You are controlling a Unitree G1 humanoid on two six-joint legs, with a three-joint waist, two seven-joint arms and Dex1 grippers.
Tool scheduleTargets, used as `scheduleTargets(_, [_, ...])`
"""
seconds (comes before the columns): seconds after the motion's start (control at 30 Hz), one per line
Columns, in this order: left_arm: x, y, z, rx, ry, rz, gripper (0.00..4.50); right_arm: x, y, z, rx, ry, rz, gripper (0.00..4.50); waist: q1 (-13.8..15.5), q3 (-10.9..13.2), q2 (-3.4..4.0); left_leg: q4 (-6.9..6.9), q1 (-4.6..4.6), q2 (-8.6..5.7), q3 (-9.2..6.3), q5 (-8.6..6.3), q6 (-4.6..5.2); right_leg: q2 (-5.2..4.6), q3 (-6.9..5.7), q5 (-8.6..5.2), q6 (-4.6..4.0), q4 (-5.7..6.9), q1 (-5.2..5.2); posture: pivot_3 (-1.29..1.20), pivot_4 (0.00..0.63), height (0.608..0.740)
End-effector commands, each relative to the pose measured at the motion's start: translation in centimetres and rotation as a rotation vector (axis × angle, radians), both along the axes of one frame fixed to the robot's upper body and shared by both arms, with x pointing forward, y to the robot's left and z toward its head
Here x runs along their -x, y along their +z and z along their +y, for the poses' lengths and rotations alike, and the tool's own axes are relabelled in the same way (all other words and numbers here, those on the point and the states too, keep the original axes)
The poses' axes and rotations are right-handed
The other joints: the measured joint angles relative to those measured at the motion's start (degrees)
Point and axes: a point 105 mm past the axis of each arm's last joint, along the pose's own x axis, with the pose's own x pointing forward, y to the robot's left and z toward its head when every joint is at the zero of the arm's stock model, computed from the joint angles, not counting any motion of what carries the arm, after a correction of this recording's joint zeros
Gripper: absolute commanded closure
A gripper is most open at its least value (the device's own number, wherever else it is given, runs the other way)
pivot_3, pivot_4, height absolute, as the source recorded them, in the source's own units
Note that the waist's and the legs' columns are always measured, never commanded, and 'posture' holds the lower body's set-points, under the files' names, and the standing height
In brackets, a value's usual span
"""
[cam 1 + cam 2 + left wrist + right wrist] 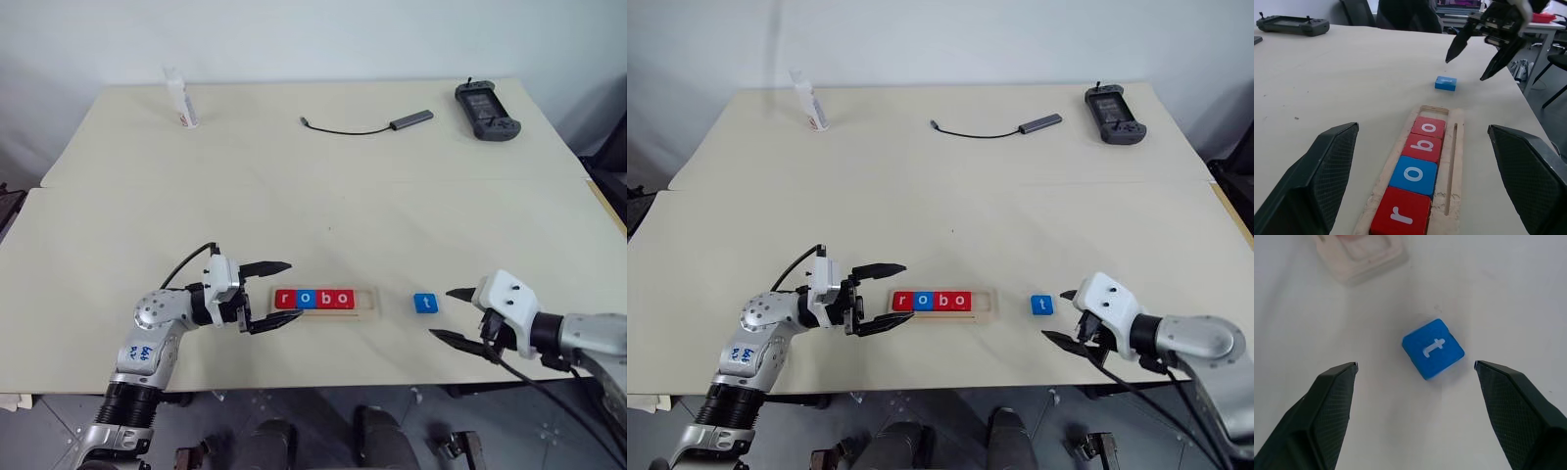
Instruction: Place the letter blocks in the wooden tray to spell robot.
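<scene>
The right gripper [457, 313] has its two black fingers spread wide and holds nothing; it points toward the blue "t" block [425, 304], which lies flat on the table [323, 186] just ahead of the fingertips, not touching them. In the right wrist view the block sits between the lines of the two fingers but out beyond their tips, turned a little askew.

The left gripper [270, 295] is likewise spread apart and empty — it hovers at the near end of the wooden tray [364, 311], well above it, one finger to either side of the tray's line.

In the tray, four letter blocks sit in a row touching one another: red "r" [285, 299], blue "o" [305, 299], red "b" [323, 299], red "o" [342, 299]. The slot at the tray's far end [1434, 110], the end toward the "t" block, is bare.

By my reading the task is four-fifths done: "robo" is spelled and only the "t" is left to pick up, square to the tray and set into that last slot. The block lies near the tray's open end, so the carry looks short — the fit into the one remaining gap is the fiddly part.

Farther back on the table are a cable adapter [411, 119], a black handheld controller [486, 109] and a small white bottle [181, 98], all well apart from the work.
</scene>
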Motion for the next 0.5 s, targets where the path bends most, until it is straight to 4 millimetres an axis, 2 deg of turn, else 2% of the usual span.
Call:
scheduleTargets(0.03, [0.4, 0.8, 0.2, -0.001, 0.013, -0.046, 0.00, -1.1, -0.6, -0.7, 0.039, 0.091, 0.018, 0.51, 0.09, 0.00, 0.00, 0.01, 0.00, 0.00, -0.01, 0.00, 0.00, 0.00, 0.00, 0.00, 0.00, 0.01, 0.00, 0.00, 0.150, 0.740])
scheduleTargets(0.17, [0.8, 0.8, 0.4, -0.004, 0.019, -0.048, 0.00, -2.0, -1.5, -1.0, 0.059, 0.157, 0.073, 0.51, 0.28, 0.00, 0.00, 0.00, -0.07, -0.03, -0.06, 0.00, 0.00, -0.05, -0.03, 0.00, 0.00, -0.06, -0.03, 0.00, 0.150, 0.740])
scheduleTargets(0.27, [1.0, 0.9, 0.5, -0.008, 0.024, -0.047, 0.00, -2.7, -1.7, -1.0, 0.056, 0.177, 0.089, 1.03, 0.29, 0.00, 0.00, 0.01, -0.08, -0.03, -0.12, 0.00, 0.00, -0.05, -0.07, 0.00, 0.00, -0.09, -0.01, 0.00, 0.150, 0.740])
scheduleTargets(0.43, [1.5, 0.9, 0.8, -0.015, 0.016, -0.044, 0.00, -3.4, -0.8, -0.2, 0.032, 0.231, 0.058, 2.74, 0.22, 0.00, 0.01, 0.04, -0.07, -0.01, -0.12, 0.00, -0.02, -0.05, -0.07, 0.00, 0.00, -0.07, -0.01, 0.00, 0.150, 0.740])
scheduleTargets(0.47, [1.7, 0.9, 0.8, -0.017, 0.012, -0.044, 0.00, -3.5, -0.3, 0.2, 0.028, 0.249, 0.041, 3.02, 0.20, 0.00, 0.01, 0.03, -0.07, -0.01, -0.11, -0.01, -0.02, -0.05, -0.06, 0.00, 0.00, -0.07, -0.02, 0.00, 0.150, 0.740])
scheduleTargets(0.5, [1.8, 0.9, 0.8, -0.020, 0.005, -0.042, 0.00, -3.6, 0.1, 0.7, 0.026, 0.267, 0.031, 3.03, 0.21, 0.00, 0.01, 0.03, -0.08, -0.01, -0.11, -0.01, -0.02, -0.05, -0.06, 0.00, 0.00, -0.06, -0.03, 0.00, 0.150, 0.740])
